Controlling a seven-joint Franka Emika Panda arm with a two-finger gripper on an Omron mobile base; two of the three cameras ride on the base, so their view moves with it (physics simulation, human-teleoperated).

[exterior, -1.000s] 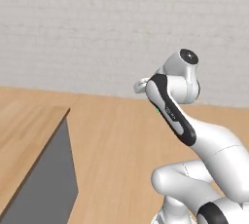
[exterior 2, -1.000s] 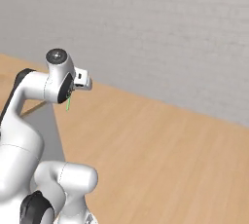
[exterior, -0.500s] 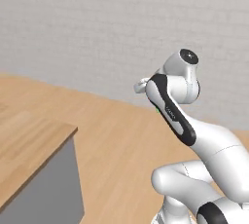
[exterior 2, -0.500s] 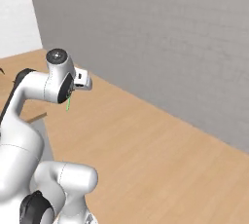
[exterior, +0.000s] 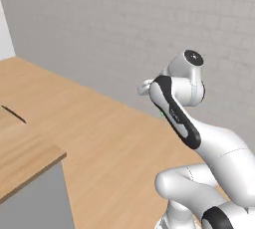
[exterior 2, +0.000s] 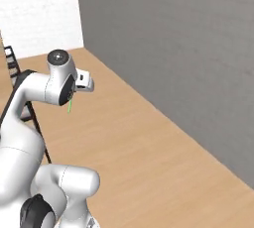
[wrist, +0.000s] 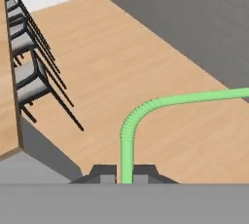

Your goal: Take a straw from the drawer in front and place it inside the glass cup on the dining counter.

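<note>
The hand (wrist: pixel 126 173) is clamped tight on the straw (wrist: pixel 146 108), pinched right between the two dark fingertips (wrist: pixel 104 173) at the bottom of the hand view. From that grip the green straw rises straight away from the hand, bends at its ribbed elbow and runs off sideways to the frame edge. Below it lies bare wooden floor (wrist: pixel 146 67) against a grey wall (wrist: pixel 194 18), with chairs (wrist: pixel 31 79) lined along the desk (wrist: pixel 7 101) to one side. In the right base view a sliver of green straw (exterior 2: pixel 70 105) pokes down beneath the raised wrist.
</note>
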